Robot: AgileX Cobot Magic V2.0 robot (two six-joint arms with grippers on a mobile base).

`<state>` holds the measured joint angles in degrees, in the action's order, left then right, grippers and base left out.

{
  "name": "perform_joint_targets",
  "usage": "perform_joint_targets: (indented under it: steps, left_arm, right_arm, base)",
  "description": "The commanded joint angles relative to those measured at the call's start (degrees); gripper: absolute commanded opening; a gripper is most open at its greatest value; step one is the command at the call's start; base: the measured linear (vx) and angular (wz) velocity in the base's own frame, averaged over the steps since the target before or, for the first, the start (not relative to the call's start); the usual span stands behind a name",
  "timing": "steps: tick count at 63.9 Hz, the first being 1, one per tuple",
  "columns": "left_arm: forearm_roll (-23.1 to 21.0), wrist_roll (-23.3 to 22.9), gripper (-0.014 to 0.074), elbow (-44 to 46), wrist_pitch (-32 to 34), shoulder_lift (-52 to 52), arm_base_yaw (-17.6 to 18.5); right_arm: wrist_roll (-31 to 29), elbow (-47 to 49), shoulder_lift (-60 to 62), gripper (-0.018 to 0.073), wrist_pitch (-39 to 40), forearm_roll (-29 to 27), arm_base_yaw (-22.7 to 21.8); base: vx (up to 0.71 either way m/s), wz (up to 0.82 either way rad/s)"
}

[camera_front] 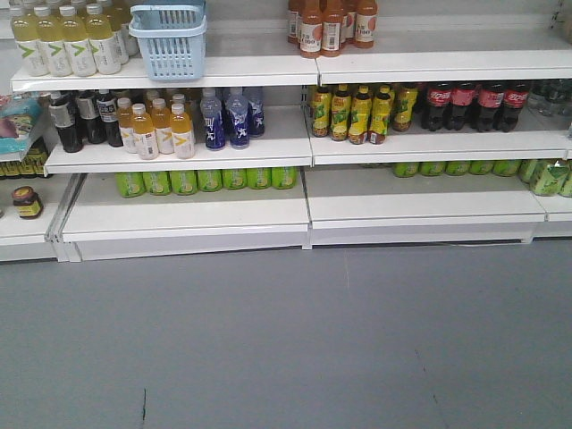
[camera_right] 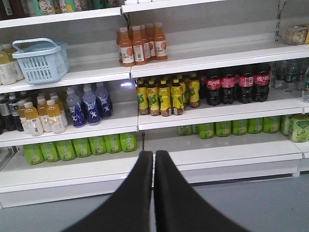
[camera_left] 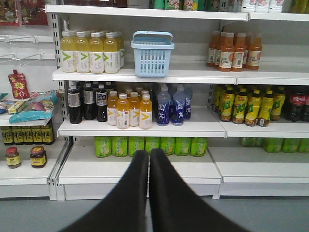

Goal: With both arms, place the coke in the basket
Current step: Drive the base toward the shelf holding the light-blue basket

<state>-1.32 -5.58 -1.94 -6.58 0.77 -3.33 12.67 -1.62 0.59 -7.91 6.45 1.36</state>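
The light blue basket [camera_front: 168, 40] stands on the upper shelf at the left, beside pale yellow drink bottles; it also shows in the left wrist view as the basket [camera_left: 152, 54] and in the right wrist view as the basket [camera_right: 41, 60]. The coke is in view in every frame. My left gripper [camera_left: 148, 152] is shut with nothing in it, well back from the shelves and pointing at the bottom shelf below the basket. My right gripper [camera_right: 154, 153] is shut and empty too, equally far back. Neither arm shows in the front view.
Dark plastic cola bottles with red labels [camera_front: 475, 105] stand on the middle shelf at the right, next to yellow-green bottles [camera_front: 356, 113]. Orange bottles [camera_front: 159, 130] and blue bottles [camera_front: 228, 117] fill the middle left. Green cans [camera_front: 207, 180] line the bottom shelf. Grey floor [camera_front: 286, 340] lies in front.
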Motion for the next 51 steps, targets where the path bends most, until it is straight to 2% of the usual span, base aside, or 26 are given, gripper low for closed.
perform_joint_targets:
  steps: [1,51]
  left_arm:
    - [-0.23,-0.52,-0.0006,0.07,4.21,0.75,0.10]
    - [-0.23,-0.52,-0.0006,0.07,4.21,0.75,0.10]
  right_arm:
    - [-0.33,-0.62,1.04,-0.0005,4.30,0.43,-0.11]
    - [-0.33,-0.62,1.04,-0.0005,4.30,0.43,-0.11]
  base:
    - [0.00,0.00]
    - [0.00,0.00]
